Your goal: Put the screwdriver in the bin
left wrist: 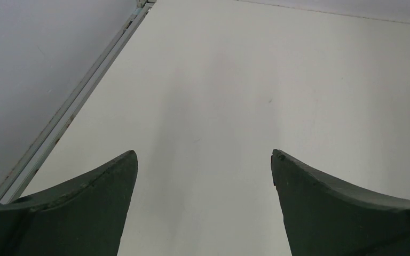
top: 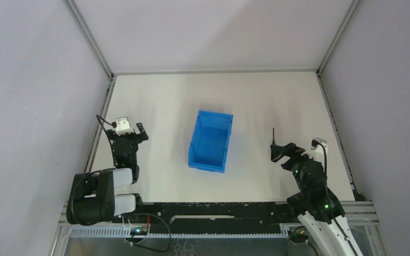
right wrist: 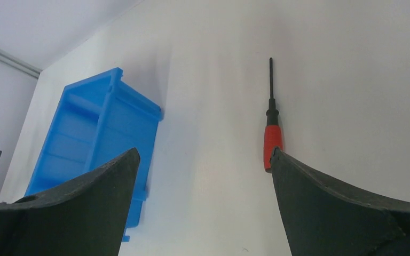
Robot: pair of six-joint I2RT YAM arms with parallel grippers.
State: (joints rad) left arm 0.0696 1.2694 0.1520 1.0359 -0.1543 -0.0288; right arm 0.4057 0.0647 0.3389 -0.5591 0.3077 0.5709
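A: On the right half of the surface (top: pixel 256 101), where exactly is the screwdriver (right wrist: pixel 272 140)?

B: It lies flat on the white top, outside the bin (top: pixel 211 143) and off to the bin's right. The red handle is at the near end and the thin black shaft points away toward the far edge.

A: And the right claw (right wrist: pixel 203 156)?

B: Spread wide, holding nothing. It sits low at the near end of the screwdriver. From its wrist camera the butt of the handle sits right at the tip of one finger (right wrist: pixel 325 202), the one on the right of that view. It may be touching, but I cannot tell from this angle.

A: The bin?

B: Blue, open-topped, standing near the middle of the surface with bare blue inside. In the right wrist view it is to the left, apart from the tool.

A: The left claw (left wrist: pixel 204 156)?

B: Also released, fingers well apart, with only plain white surface between them. It is over by the left edge, clear of the bin.
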